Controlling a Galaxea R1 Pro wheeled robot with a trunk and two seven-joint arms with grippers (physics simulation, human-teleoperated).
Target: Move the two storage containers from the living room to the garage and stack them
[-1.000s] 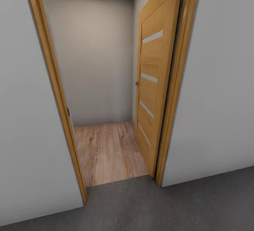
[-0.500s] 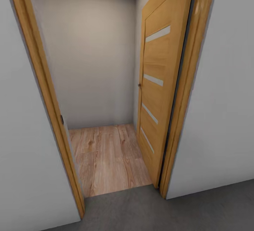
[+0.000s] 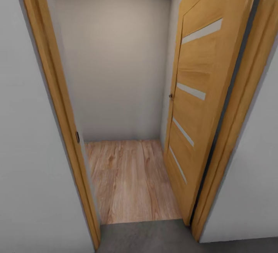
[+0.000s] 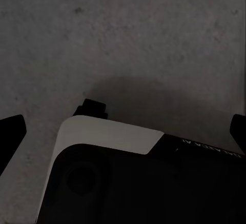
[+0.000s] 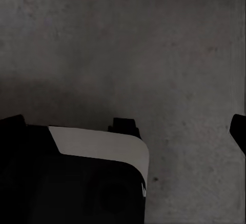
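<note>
The two storage containers are out of view. I stand on the dark grey concrete floor (image 3: 146,238) of the garage, facing a wooden door frame (image 3: 58,122). In the left wrist view my left gripper (image 4: 123,131) hangs open over the concrete floor (image 4: 128,34), its dark fingertips (image 4: 10,134) far apart with nothing between them. My right gripper (image 5: 123,126) is likewise open above the concrete floor (image 5: 154,39), one fingertip (image 5: 238,129) at the picture's edge. Both grippers are empty.
Through the frame lies light wood plank flooring (image 3: 131,179), ending at a pale wall (image 3: 116,64). A wooden door (image 3: 200,122) with pale glass strips stands swung open along the right side. Grey walls (image 3: 27,176) flank the narrow opening. Part of my own base (image 4: 133,183) shows below the left gripper.
The whole head view has shifted: the camera has come closer to the doorway, which now looms larger, with less concrete floor showing at the bottom. Nothing in the scene itself moved.
</note>
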